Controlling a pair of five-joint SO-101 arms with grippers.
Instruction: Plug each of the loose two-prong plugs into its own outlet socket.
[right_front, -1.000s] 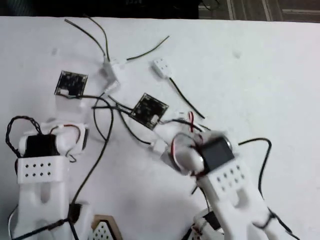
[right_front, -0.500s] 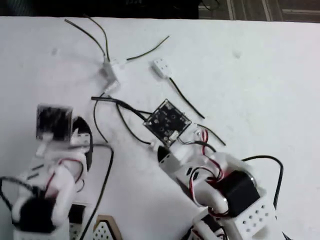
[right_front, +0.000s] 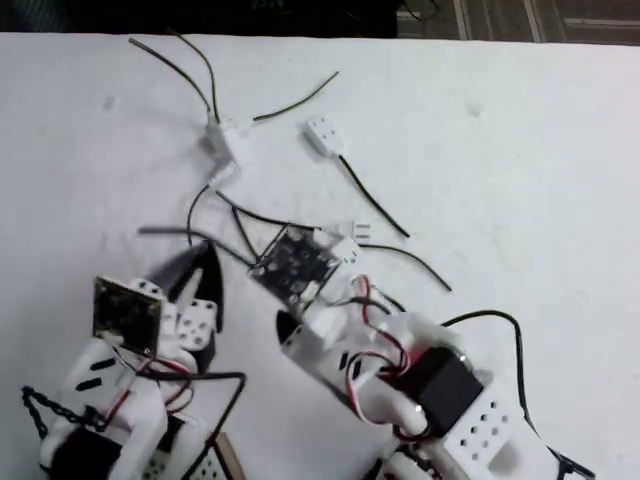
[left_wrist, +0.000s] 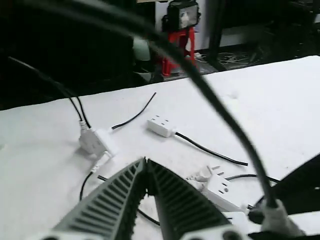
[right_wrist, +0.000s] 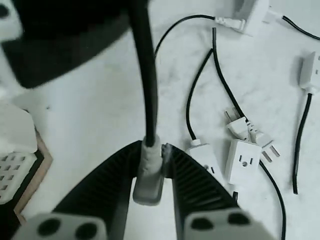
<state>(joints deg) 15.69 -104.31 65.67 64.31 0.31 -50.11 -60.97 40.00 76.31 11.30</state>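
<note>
Your right gripper (right_wrist: 150, 152) is clamped on a grey two-prong plug (right_wrist: 146, 181), long axis in line with the fingers and cord leading forward; I can't make out the prongs. The nearest outlet socket (right_wrist: 242, 159) lies just ahead, off that axis. Your left gripper (left_wrist: 146, 169) is closed empty, farther off

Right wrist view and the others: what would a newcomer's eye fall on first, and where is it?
The right gripper is shut on a pale plug with a thick black cord, over the white table. Near it, black cords tangle around a white outlet socket; the left gripper hangs shut above the same clutter.
</note>
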